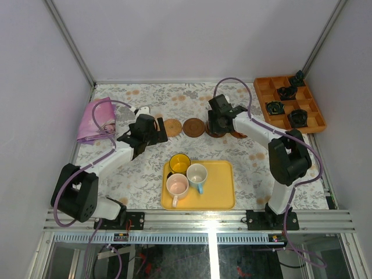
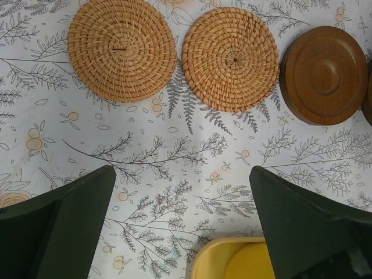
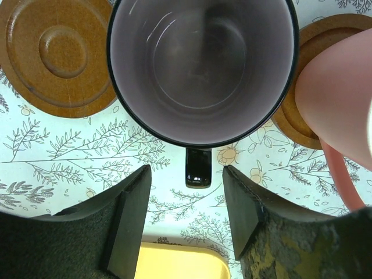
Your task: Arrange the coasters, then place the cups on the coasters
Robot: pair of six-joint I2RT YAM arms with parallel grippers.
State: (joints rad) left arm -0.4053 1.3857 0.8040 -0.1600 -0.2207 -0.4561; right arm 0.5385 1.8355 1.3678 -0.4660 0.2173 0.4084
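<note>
The right claw [image 3: 185, 181] stands half open astride the handle of the purple-grey cup [image 3: 203, 64], gripping nothing. The cup sits between a wooden coaster [image 3: 55, 55] and the pink cup [image 3: 337, 99]. Lift straight up so neither finger clips the handle; the left claw [image 2: 181, 174] hangs wide open, empty.

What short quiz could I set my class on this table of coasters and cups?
1. True or false: the yellow tray holds five cups.
2. Which cup's handle lies between the fingers of the open right pincer? A yellow cup; B purple-grey cup; C white-and-blue cup.
3. How many woven coasters does the left wrist view show?
Key: 1 false, it holds three; 2 B; 3 two.
</note>
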